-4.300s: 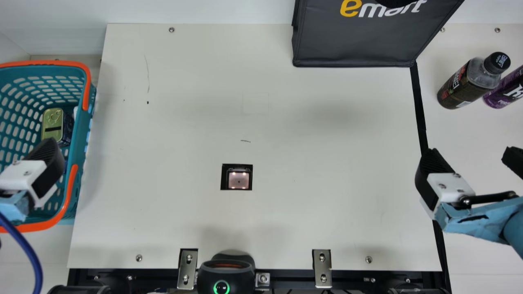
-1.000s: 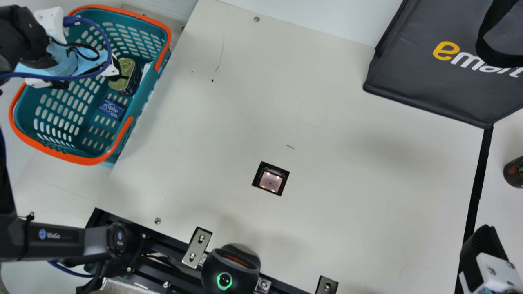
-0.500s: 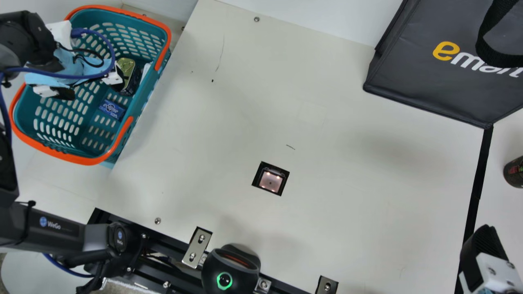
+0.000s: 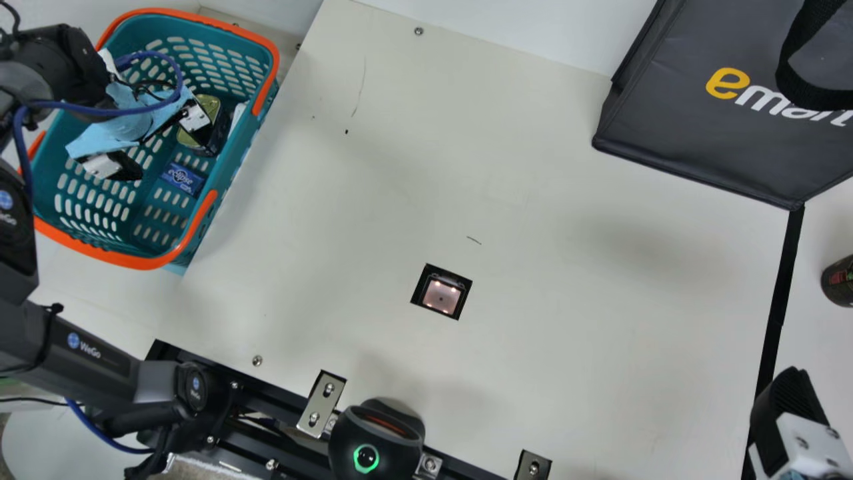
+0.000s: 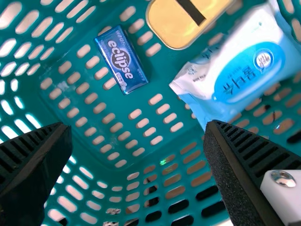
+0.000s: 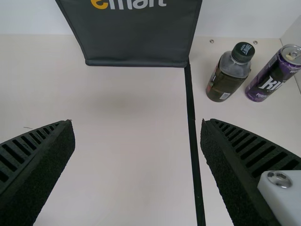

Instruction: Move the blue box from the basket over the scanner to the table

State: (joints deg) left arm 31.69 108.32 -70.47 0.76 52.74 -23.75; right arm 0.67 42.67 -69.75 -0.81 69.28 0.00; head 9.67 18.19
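The left gripper (image 4: 172,153) was empty and spread wide inside the basket (image 4: 148,263), where the blue box (image 4: 182,179) lay near a tin (image 5: 181,28). The right gripper (image 4: 793,413), also wide, hung near right. A dark bag (image 4: 673,127) stood far right on the cream table (image 4: 333,267). The left arm (image 4: 60,67) crossed the basket's left rim.
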